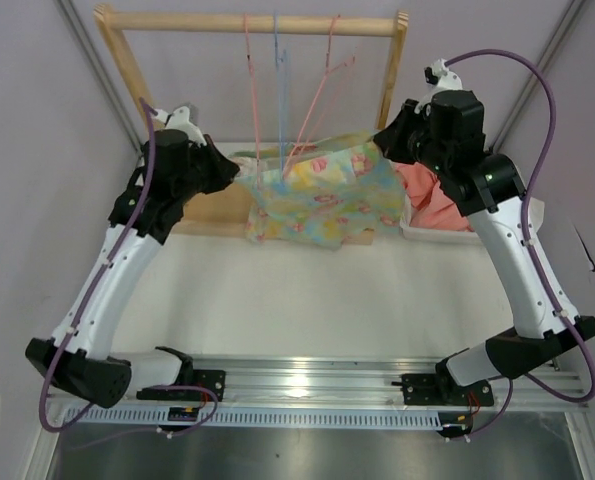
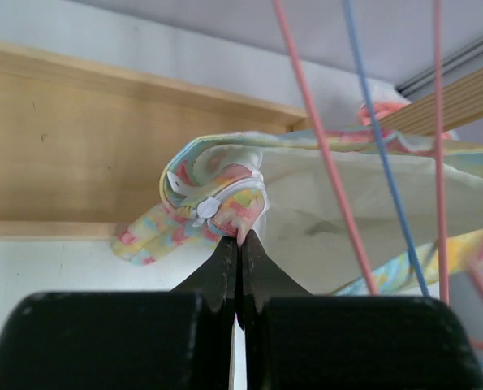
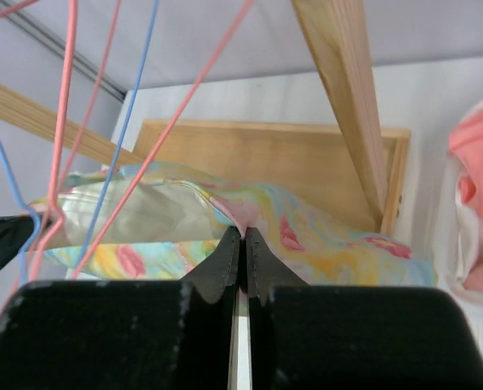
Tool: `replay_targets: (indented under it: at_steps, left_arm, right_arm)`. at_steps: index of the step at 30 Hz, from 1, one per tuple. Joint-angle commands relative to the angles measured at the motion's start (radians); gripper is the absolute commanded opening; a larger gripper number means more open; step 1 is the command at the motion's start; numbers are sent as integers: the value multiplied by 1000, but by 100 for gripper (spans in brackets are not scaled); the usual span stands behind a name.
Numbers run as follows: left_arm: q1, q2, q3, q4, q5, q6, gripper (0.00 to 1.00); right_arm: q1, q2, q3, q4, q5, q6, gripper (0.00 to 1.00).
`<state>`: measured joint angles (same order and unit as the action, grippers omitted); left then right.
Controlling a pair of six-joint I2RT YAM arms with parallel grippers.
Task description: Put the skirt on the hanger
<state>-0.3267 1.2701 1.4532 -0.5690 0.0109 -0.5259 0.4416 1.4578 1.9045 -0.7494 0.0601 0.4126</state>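
Skirt [image 1: 322, 195] cloth hangs stretched between the two arms above the far edge of the table, about midway along it, in front of the wooden rack [image 1: 257, 22]. The left gripper [image 1: 235, 172] pinches the skirt's left end; in its wrist view the fingers [image 2: 225, 272] are pressed together on a bunched fold with a white zipper pull. The right gripper [image 1: 382, 145] pinches the upper right end, its jaws likewise closed on a fold of fabric [image 3: 241, 236]. The pink hanger [image 1: 320, 100] hangs tilted from the rack's top rail, its lower wires running down to the skirt's top edge; whether they pass inside the waist opening I cannot tell. A blue hanger [image 1: 278, 80] hangs just beside it. A coral garment [image 1: 432, 205] lies toward the far right corner.
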Motion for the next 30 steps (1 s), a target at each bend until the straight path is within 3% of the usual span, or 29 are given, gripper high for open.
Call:
replay_targets:
  at_steps: [1,4,10,11,13,15,16,17,20,27,30]
  left_arm:
    - [9,-55,19,-106,-28,46,0]
    - [9,-130,-81,-130,-22,32,0]
    - [8,-336,-431,-100,35,-58,4]
    - [5,-356,-555,-91,52,-75,8]
    - [2,-416,-629,-51,69,-135,14]
    - [-2,-440,-757,-25,78,-178,27]
    - [-3,-451,-795,-16,89,-187,32]
    - [-6,-452,-812,10,93,-195,43]
    - [-15,-428,-837,32,110,-192,57]
    - [-80,-405,-758,40,123,-63,57]
    - [-101,-391,-748,-3,145,12,56]
  right_arm:
    - [-7,0,48,-33,-45,-58,0]
    - [-7,-54,-39,-34,-48,-44,0]
    - [6,-335,-588,39,-95,75,0]
    - [12,-396,-720,42,-94,112,0]
    - [38,-447,-839,53,-80,147,0]
    - [46,-502,-983,67,-81,196,0]
    - [48,-513,-1022,71,-88,207,0]
    - [49,-520,-1053,79,-88,215,0]
    - [57,-518,-1116,88,-71,224,0]
    - [91,-510,-1124,85,-36,215,8]
    - [98,-525,-1110,70,-32,213,25]
